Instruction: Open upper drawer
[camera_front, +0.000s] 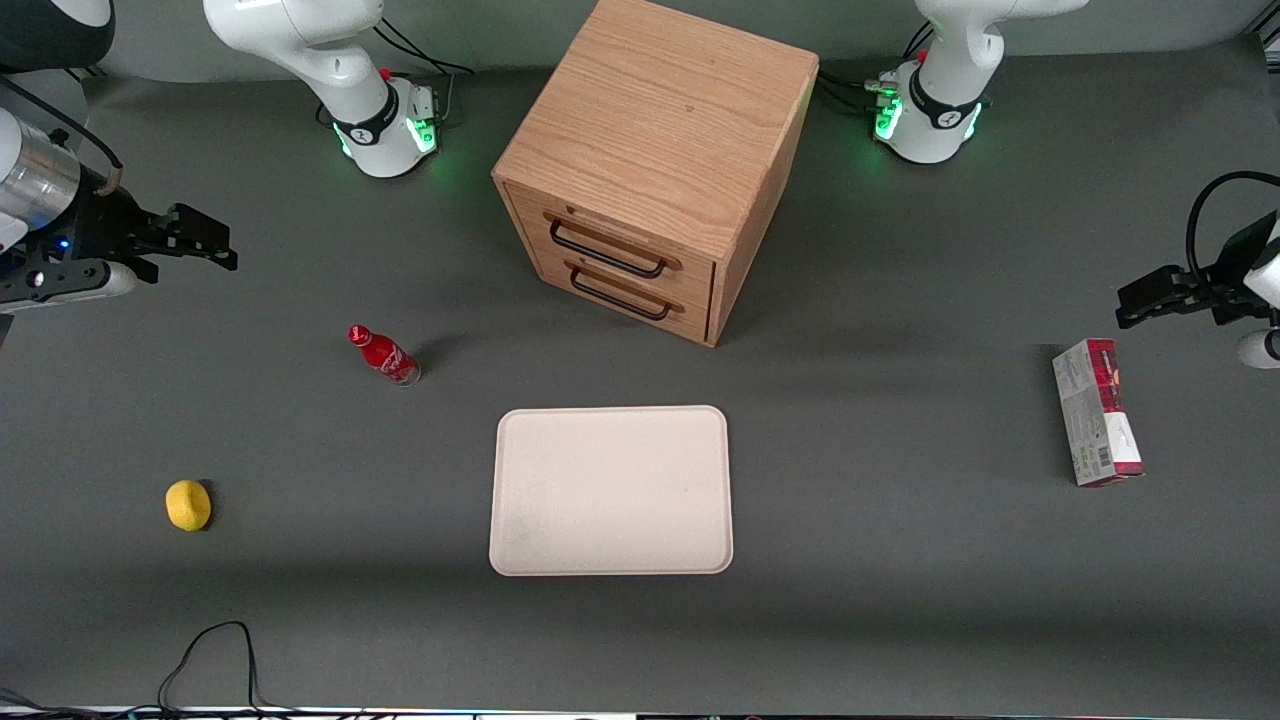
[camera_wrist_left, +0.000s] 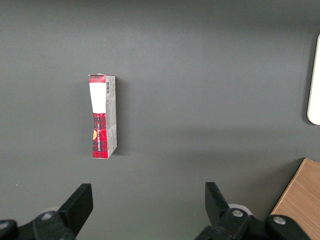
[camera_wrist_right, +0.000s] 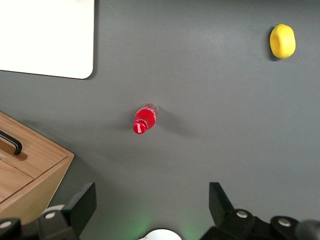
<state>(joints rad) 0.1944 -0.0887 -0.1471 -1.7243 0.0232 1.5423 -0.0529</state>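
- Since the list runs from the front camera outward, I begin low in the frame's centre: a cream tray lies flat on the grey table, with a lemon level with it toward my end.
- Farther up the frame, a small red bottle stands between the lemon and the cabinet, clear of any straight line I would take to the drawers.
- My pincer hangs at mid-height on the frame's edge at my end of the table, well apart from the cabinet; its fingers are spread wide and have hold of nothing.
- At the upper centre of the frame sits the oak cabinet, turned at an angle, with the upper drawer fully closed above its twin, the lower drawer.
- I judge the drawer stiff, solid and fairly light; it should slide rather than lift, so it wants a straight pull along its runners, square to the angled front.
- Best hold is the thin black wire handle, taken at its middle so the drawer does not skew.
- That bar looks smooth and slim, so I expect to hook it rather than rely on pinch friction.
- Both handles sit close together, so picking the lower one by mistake is the risk.
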